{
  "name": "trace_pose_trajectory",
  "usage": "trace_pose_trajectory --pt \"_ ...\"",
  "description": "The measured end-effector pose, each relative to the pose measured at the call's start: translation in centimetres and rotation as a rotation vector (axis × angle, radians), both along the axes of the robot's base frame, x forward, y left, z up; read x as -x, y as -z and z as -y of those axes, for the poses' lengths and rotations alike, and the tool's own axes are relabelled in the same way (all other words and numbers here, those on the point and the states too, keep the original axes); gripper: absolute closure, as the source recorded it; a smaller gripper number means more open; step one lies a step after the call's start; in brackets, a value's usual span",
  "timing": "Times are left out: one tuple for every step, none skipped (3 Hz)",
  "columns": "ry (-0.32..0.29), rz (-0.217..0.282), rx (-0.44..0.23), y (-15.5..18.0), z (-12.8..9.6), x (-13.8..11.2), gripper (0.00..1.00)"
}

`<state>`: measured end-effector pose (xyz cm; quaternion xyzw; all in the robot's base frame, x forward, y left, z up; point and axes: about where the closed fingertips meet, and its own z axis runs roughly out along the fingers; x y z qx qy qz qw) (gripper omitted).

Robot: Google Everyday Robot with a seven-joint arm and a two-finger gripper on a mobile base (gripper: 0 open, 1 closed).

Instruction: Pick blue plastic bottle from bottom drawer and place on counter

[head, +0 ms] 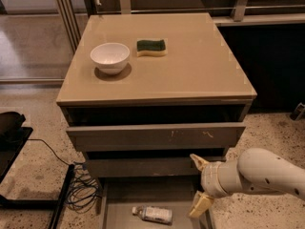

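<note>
One bottle (153, 214) crosswise, cap left, claw (199, 183) to right

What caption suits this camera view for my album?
Robot's gripper, jaws open, hovers beside the blue plastic bottle lying in the bottom drawer.

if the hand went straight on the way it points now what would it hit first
The open hand points left across the bottom drawer. Its line seems to pass just above the blue plastic bottle and lead down to the drawer's floor, though depth is unclear.
</note>
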<state>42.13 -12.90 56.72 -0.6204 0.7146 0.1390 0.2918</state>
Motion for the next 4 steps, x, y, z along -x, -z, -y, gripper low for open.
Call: trace_pose_trajectory --pt "-0.006 -0.041 -0.002 3.4 -1.1 -1.5 0.0" --pt "0.007 -0.039 -0.042 7.2 -1.8 -3.1 0.0" --pt "0.021 0.0 -0.091 10.8 -1.8 -3.7 0.0" --pt "0.01 0.014 -0.164 14.6 -1.8 -3.2 0.0"
